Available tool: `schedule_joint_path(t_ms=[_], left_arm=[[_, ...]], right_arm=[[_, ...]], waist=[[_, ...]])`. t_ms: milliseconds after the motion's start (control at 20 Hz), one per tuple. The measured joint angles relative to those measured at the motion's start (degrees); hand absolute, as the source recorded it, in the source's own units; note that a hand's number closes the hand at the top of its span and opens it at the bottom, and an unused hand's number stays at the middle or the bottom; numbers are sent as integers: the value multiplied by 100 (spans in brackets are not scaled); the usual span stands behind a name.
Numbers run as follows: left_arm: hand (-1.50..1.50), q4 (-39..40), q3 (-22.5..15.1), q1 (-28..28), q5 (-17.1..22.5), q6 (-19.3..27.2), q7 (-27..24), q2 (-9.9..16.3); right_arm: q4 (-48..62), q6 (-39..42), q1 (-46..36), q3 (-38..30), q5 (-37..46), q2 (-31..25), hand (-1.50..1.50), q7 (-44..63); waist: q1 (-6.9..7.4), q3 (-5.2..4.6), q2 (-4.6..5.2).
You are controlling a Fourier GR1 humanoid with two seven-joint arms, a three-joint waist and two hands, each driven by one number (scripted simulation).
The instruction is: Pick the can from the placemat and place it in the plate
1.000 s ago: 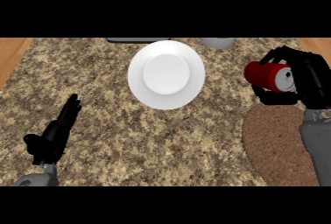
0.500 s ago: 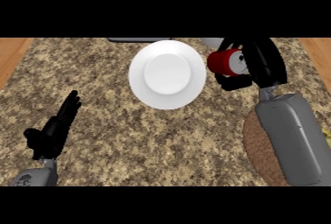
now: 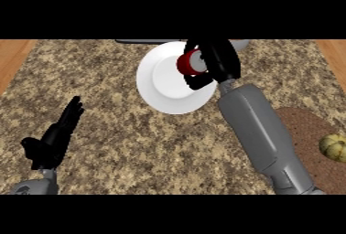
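My right hand [image 3: 218, 59] is curled round a red can [image 3: 190, 63] with a pale end face, holding it over the right part of the white plate [image 3: 162, 82]. Whether the can touches the plate cannot be told. The brown placemat [image 3: 307, 137] lies at the right edge, partly behind my right forearm. My left hand [image 3: 55, 137] rests open at the lower left, fingers straight and pointing up, far from the plate.
A small yellowish round fruit [image 3: 334, 147] sits on the placemat at the right edge. A dark object [image 3: 145, 41] and a grey one [image 3: 240, 43] peek in at the counter's far edge behind the plate. Wooden strips border the granite counter at both sides.
My right hand has carried the can leftward from above the placemat's far side to over the plate. The fruit on the placemat has come into sight. My left hand has stayed put.
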Motion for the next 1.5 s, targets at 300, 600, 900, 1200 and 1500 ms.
schedule_joint_path(t_ms=[300, 600, 900, 1200, 1500], left_arm=[[0, -24, -90, -13, -50, -14, -39, -98], [0, -12, -134, -136, -79, -58, 11, -105], [0, 42, -164, -280, -142, 19, 66, -180], [0, 169, -97, -197, -141, -4, -108, -152], [0, 30, -45, -85, -119, 39, -14, -151]], right_arm=[[1315, -857, -631, 17, -517, 200, 150, -67], [2372, -1722, -1080, 109, -1358, 249, -150, 119], [3000, -1989, -1435, -16, -2232, 261, -150, -107], [2807, -2227, -1209, -783, -3187, 254, -150, -1130], [2590, -1439, -759, -1608, -4141, -39, -150, -2121]], waist=[[97, 1, 29], [223, 2, 62], [248, 3, 77], [151, 6, 73], [26, 8, 33]])
